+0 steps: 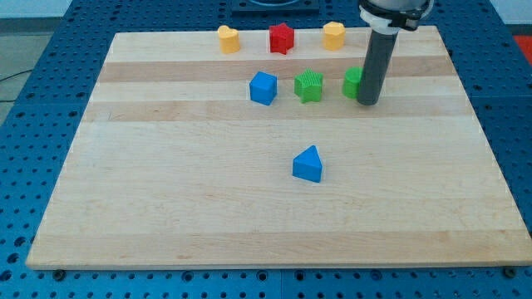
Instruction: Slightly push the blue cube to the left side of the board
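**Board inventory: blue cube not yet engaged**

On the wooden board [166,208], upper half, item one: blue cube [263,87], the task's object, standing left of centre in the middle row, apart from its neighbours; bare board lies to its left.

Item two: green star-shaped block [309,85], just beside the cube on the view's right, not touching it.

Item three: green block [353,82], shape unclear, partly hidden behind the rod; my tip [368,103] sits against or just beside its right side; contact cannot be confirmed.

Item four, top row, left to right: yellow block [228,39]; red star-shaped block [282,38]; yellow block [333,36], both yellows of rounded form.

Item five: blue triangular block [307,164], alone near the board's centre, well below the row.

Pincer: none fitted; the arm ends in a plain rod, so no clenching or releasing applies.

Progress, as judged: the push appears not yet begun; my tip stands well right of the cube with two green blocks between; remaining work is to bring the tip round to the cube's right face and nudge it a short way leftward.
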